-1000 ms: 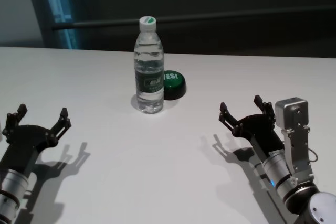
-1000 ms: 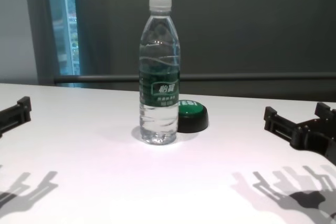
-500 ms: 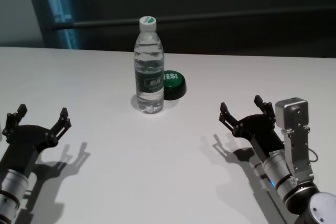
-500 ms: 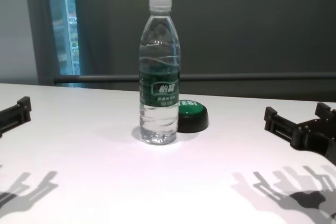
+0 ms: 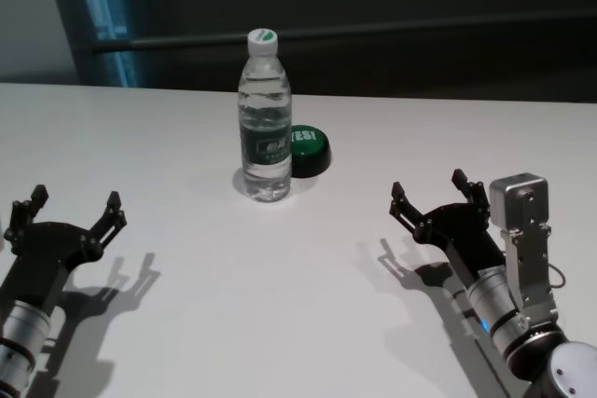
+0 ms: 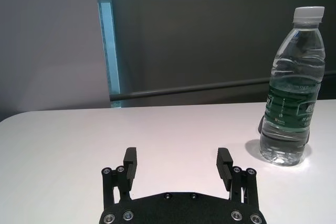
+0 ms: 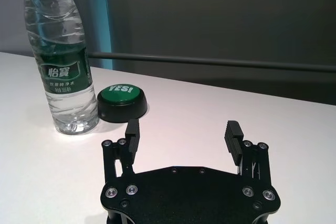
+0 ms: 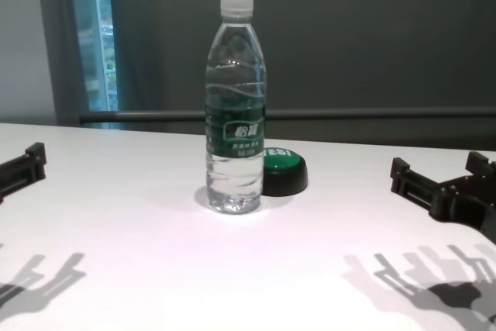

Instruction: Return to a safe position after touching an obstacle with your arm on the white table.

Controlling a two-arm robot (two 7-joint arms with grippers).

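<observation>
The obstacle, a tall clear water bottle (image 5: 265,118) with a white cap and a dark green label, stands upright on the white table (image 5: 308,305) near the middle back. It also shows in the chest view (image 8: 235,106), the left wrist view (image 6: 292,93) and the right wrist view (image 7: 59,56). My left gripper (image 5: 67,204) is open and empty at the front left, well apart from the bottle. My right gripper (image 5: 427,191) is open and empty at the front right, also apart from it. Both hover low over the table.
A low green button (image 5: 308,148) marked "YES!" in a black base sits just behind and right of the bottle, touching or nearly touching it; it shows in the right wrist view (image 7: 123,99). A dark wall with a rail (image 5: 373,30) runs behind the table's far edge.
My left gripper has not moved. The bottle, the button and the right arm have not moved.
</observation>
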